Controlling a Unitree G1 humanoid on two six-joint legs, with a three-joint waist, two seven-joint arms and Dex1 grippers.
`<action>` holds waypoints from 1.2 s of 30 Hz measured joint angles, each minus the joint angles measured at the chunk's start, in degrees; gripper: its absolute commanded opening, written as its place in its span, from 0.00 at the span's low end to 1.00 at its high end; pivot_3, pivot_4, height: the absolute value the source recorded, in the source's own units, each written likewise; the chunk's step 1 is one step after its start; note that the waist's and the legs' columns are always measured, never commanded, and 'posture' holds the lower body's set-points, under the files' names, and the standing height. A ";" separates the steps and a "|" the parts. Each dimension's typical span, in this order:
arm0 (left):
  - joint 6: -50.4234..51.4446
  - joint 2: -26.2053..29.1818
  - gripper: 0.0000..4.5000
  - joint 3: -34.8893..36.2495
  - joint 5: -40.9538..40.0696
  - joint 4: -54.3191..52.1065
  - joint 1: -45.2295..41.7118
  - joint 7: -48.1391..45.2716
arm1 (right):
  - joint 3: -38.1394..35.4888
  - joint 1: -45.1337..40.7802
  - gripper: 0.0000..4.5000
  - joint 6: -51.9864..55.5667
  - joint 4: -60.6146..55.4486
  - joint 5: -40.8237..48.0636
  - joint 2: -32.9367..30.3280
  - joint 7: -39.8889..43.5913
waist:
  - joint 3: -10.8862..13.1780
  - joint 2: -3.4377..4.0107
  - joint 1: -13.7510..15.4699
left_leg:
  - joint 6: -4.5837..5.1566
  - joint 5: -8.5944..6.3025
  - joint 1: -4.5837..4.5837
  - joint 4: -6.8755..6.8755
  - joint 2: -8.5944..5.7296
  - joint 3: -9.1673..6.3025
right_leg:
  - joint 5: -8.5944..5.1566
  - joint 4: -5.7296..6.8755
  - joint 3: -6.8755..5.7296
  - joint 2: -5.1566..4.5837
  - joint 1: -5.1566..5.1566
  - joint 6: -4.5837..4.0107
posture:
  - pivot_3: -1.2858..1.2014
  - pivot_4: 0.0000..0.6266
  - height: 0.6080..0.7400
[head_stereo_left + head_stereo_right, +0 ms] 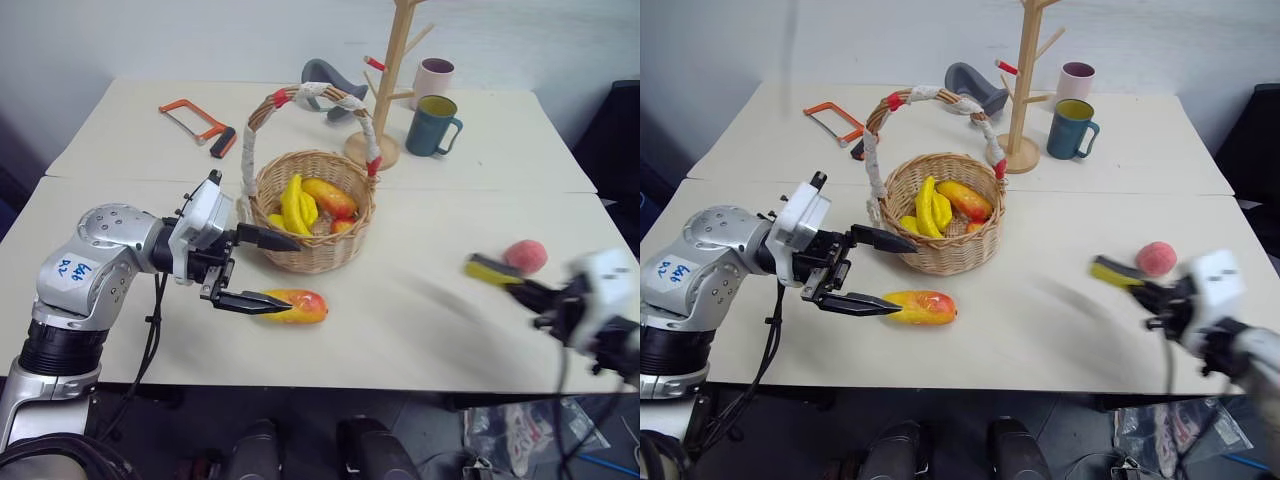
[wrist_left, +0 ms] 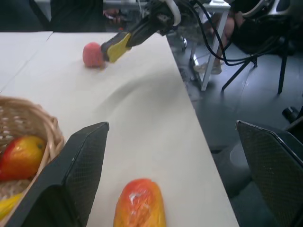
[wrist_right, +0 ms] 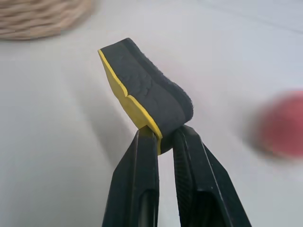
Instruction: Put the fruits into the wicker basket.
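Observation:
A yellow mango (image 1: 301, 305) with a red blush lies on the table just in front of the wicker basket (image 1: 318, 255). My left gripper (image 1: 293, 272) is open beside the basket, and its lower finger reaches the mango's near end. In the left wrist view the mango (image 2: 139, 208) lies low between the spread fingers. A pink-red peach (image 1: 526, 255) sits on the table at the right. Close beside it, my right gripper (image 1: 525, 288) is shut on a yellow-and-black sponge (image 3: 142, 90), and the peach (image 3: 284, 125) is a blur behind.
The basket holds bananas (image 1: 295, 203) and an orange fruit (image 1: 330, 197). Behind it stand a wooden mug tree (image 1: 385, 90), a teal mug (image 1: 432, 125) and a pink mug (image 1: 434, 80). An orange hacksaw (image 1: 200, 125) lies at the back left. The table's front edge runs close below the mango.

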 measured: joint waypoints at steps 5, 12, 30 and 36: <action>0.85 -2.36 1.00 -0.43 -0.68 -0.53 -0.57 1.44 | -3.13 2.55 0.03 -7.64 16.05 -6.37 -1.59 -1.18 | 0.00 -0.01 -1.52 | 0.10 0.07 0.13 0.01 -0.05 0.08 | 0.08 0.01 0.14 0.01 0.07 0.09 | 0.52 0.24 1.00; -0.76 -2.22 1.00 -2.31 1.58 -0.15 -1.61 1.18 | 6.47 -7.39 0.19 -19.32 35.31 -12.87 0.15 -5.47 | 0.01 0.24 -2.66 | -0.07 0.15 0.16 -0.09 -0.04 0.14 | 0.08 0.10 0.20 0.07 0.00 0.11 | 0.52 0.24 1.00; -10.52 10.07 1.00 -4.46 15.67 1.09 9.61 0.48 | -0.59 -0.83 0.96 -15.41 12.86 1.59 -15.17 13.98 | 0.09 0.41 -2.92 | -0.06 0.10 0.23 -0.27 -0.03 0.10 | 0.01 0.03 0.24 0.05 0.04 0.19 | 0.52 0.24 1.00; -12.55 8.58 1.00 -8.43 21.21 2.66 10.19 2.30 | -0.15 -5.29 0.96 -7.82 -1.79 18.33 -22.00 24.38 | 0.10 0.38 -1.94 | 0.08 0.00 0.04 -0.25 -0.05 0.00 | 0.01 -0.17 0.16 -0.01 0.01 0.20 | 0.52 0.24 1.00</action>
